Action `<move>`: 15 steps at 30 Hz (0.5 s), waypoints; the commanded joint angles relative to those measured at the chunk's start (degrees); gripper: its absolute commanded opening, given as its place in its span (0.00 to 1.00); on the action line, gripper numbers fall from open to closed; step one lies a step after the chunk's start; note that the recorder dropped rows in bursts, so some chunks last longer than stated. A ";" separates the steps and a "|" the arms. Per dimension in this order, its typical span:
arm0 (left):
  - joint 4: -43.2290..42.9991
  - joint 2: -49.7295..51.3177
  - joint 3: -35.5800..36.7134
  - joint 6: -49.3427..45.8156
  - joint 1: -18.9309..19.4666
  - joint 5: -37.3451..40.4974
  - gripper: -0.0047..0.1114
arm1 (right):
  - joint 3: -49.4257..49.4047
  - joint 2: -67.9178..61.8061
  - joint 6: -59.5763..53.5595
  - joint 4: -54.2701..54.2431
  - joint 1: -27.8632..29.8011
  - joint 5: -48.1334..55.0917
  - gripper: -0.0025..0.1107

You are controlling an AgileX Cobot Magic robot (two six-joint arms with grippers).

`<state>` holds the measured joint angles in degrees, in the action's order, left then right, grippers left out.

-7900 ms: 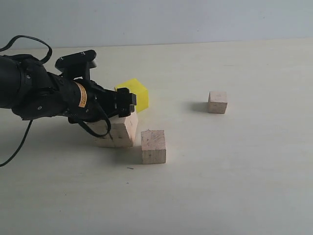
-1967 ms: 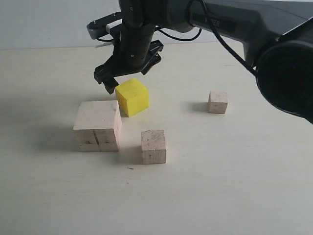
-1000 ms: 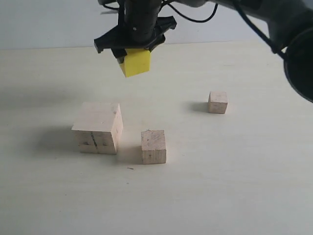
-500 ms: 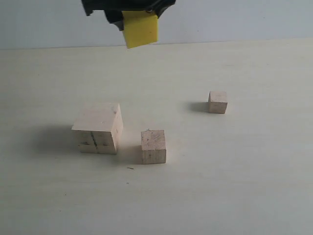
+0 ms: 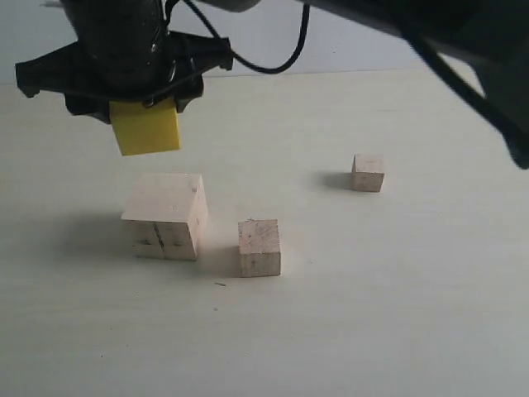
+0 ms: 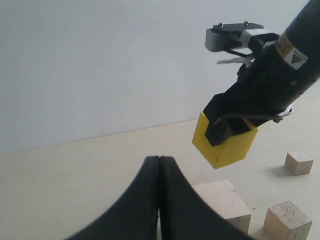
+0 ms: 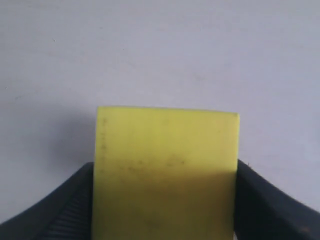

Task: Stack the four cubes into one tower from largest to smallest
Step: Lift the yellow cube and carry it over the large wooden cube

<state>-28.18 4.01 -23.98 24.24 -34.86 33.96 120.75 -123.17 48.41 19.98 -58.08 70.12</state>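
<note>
My right gripper [image 5: 145, 116] is shut on the yellow cube [image 5: 146, 128], which hangs in the air just above and slightly left of the large pale wood cube [image 5: 165, 217]. The right wrist view is filled by the yellow cube [image 7: 165, 175] clamped between both black fingers [image 7: 60, 210]. The medium wood cube [image 5: 259, 247] sits on the table to the right of the large one, and the small wood cube [image 5: 368, 173] lies farther right and back. My left gripper [image 6: 159, 165] is shut and empty, high above the table, looking at the yellow cube [image 6: 225, 145].
The wood cubes rest on a pale wooden table [image 5: 372, 314] with a light wall behind it. The right arm's dark body [image 5: 397, 25] spans the top of the exterior view.
The right gripper has carried the yellow cube down and to the left, from high above the table to just over the large cube. The three wood cubes have not moved.
</note>
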 commanded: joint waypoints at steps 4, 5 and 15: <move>-0.36 -0.29 0.18 0.10 -0.06 -0.44 0.04 | 0.19 -3.81 4.31 -2.82 -0.59 -0.16 0.02; -0.54 -0.29 0.18 0.10 -0.06 -0.44 0.04 | 0.19 -4.25 4.67 -2.47 -0.59 -0.16 0.02; -0.76 -0.29 0.18 0.10 -0.06 -0.44 0.04 | 0.19 -6.24 7.59 -1.76 -0.47 -0.16 0.02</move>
<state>-28.50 4.01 -23.98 24.24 -34.86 33.96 120.75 -129.12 54.79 17.46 -58.58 70.17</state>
